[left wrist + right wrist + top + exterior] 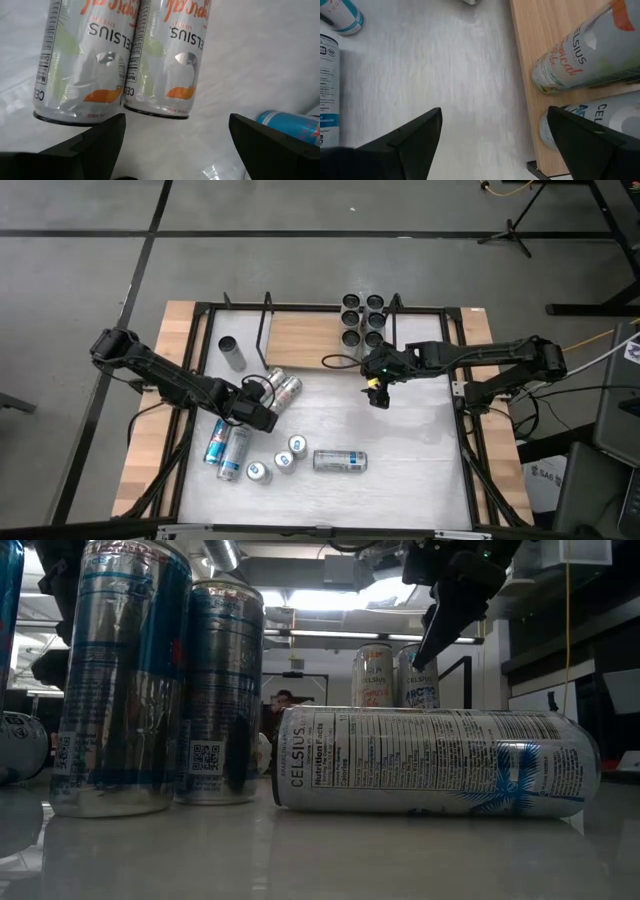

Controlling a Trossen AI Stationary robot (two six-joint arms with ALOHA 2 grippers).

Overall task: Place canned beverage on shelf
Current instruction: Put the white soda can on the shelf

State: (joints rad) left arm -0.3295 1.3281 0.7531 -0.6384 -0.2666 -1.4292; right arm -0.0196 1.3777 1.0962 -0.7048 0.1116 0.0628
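The shelf (300,338) sat at the twelve o'clock edge of the white worktop (410,440), and six upright cans (362,319) were packed together on its three o'clock end, leaving the rest of the board bare. The right tool (377,393) hung just off the shelf's front edge toward five o'clock, its fingers spread wide and holding nothing; its wrist view showed the board's edge and two of the shelved cans close beside it. The left tool (262,412) was low over the worktop toward eight o'clock of the shelf, likewise wide and empty, its fingers pointing at two orange-printed cans (281,386) lying side by side and touching. A lone silver can (231,352) stood near the shelf's nine o'clock end. One blue can and one silver can lay together at about seven o'clock, three upright cans (278,460) clustered just beyond them, and one silver can (340,460) lay on its side at six o'clock, filling the foreground of the low view.
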